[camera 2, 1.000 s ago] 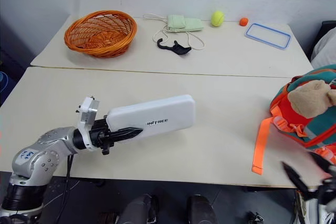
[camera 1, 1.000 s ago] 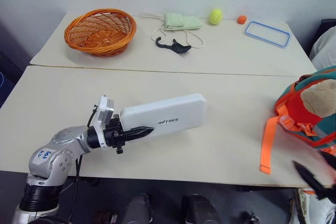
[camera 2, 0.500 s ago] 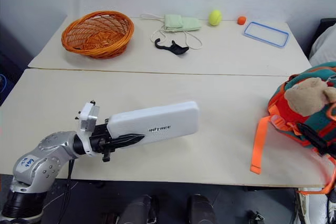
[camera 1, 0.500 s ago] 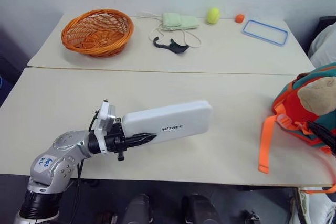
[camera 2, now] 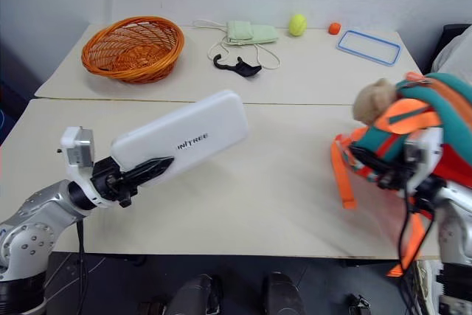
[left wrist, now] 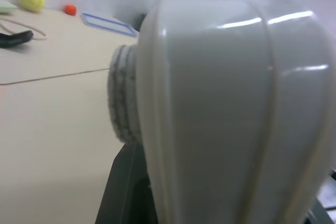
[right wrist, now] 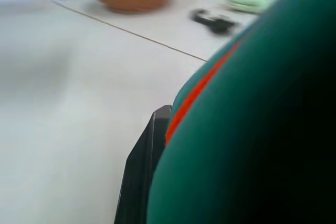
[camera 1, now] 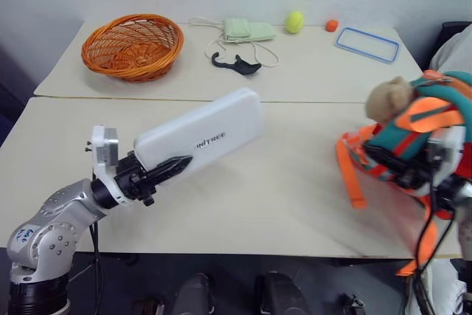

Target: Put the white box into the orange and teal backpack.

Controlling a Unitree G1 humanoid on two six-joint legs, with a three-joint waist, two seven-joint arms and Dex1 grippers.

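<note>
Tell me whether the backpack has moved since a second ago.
Yes. The orange and teal backpack, held by the right hand, has come up and inward from the table's right edge, closer to the blue-rimmed lid.

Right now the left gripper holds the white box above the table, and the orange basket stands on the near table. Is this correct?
Not quite. The left gripper does hold the white box above the table, but the orange basket stands on the far table, beyond the seam, as the left eye view shows.
</note>
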